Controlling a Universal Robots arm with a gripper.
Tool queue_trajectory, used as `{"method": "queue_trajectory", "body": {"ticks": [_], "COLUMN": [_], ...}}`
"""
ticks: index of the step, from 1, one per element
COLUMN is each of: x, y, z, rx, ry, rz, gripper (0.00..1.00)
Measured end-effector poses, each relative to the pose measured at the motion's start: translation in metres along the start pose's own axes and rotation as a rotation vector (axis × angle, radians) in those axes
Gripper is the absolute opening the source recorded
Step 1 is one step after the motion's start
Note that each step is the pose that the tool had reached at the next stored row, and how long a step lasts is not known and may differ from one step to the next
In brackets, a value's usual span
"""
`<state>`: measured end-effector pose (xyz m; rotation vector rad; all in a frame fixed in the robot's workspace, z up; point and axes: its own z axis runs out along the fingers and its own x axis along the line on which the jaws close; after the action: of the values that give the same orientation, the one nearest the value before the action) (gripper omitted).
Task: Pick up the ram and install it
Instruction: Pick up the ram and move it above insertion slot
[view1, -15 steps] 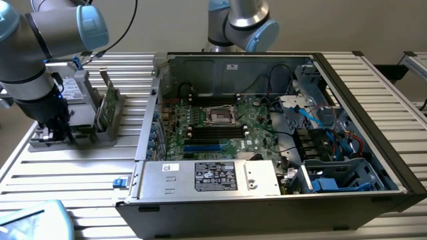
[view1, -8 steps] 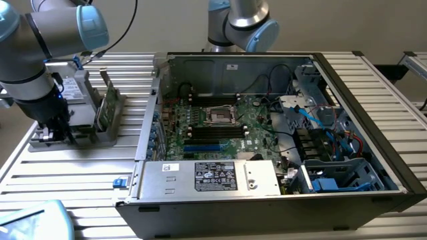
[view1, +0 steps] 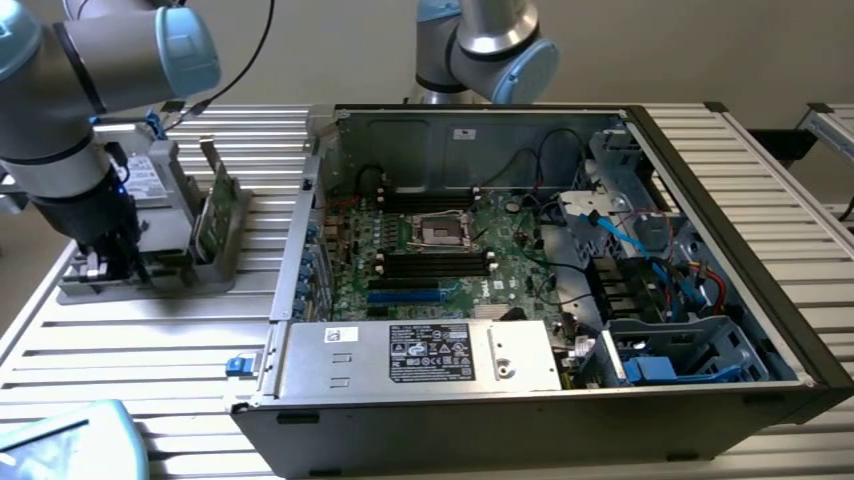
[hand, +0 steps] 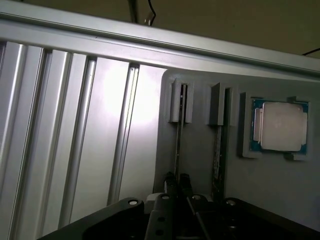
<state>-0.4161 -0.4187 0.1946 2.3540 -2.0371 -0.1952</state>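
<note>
Exterior view took in the slatted aluminium table (view1: 160, 340) under everything, and on it the open computer case (view1: 400, 135), which lay well apart from the fingers toward the exterior view's right, its motherboard (view1: 521, 250) bare. The robot arm (view1: 67, 130) reached down at the exterior view's left, and its gripper (view1: 114, 265) sat low in a grey holder (view1: 147, 285) on the table. An upright green stick (view1: 214, 215) stood on edge in that holder, just beside the fingers on the case's side. Seen from the wrist, the holder (hand: 200, 165) lay directly below the gripper (hand: 177, 182). The ram (hand: 178, 130) stood edge-on in its slot and ran straight out from between the fingers (hand: 170, 181), which were drawn narrow and pinched the stick's thin edge on both sides. A second stick (hand: 218, 145) stood in the neighbouring slot, just beside the fingers and parallel to the ram. A square silver processor chip (hand: 280, 125) rested in a recess of the holder beyond that second stick, apart from the fingers.
</note>
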Motion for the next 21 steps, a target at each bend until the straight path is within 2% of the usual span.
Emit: {"method": "queue_trajectory", "body": {"ticks": [5,8,21], "x": [0.000,0.000,0.000], "y": [-0.0031,-0.0042,-0.0034], "z": [-0.0015,-0.0029,-0.0136], "rx": [-0.0090,-0.0120,-0.0142], "ry": [-0.0014,-0.0018,-0.0022], "rz": [0.001,0.001,0.001], "gripper": [0.14,0.14,0.14]}}
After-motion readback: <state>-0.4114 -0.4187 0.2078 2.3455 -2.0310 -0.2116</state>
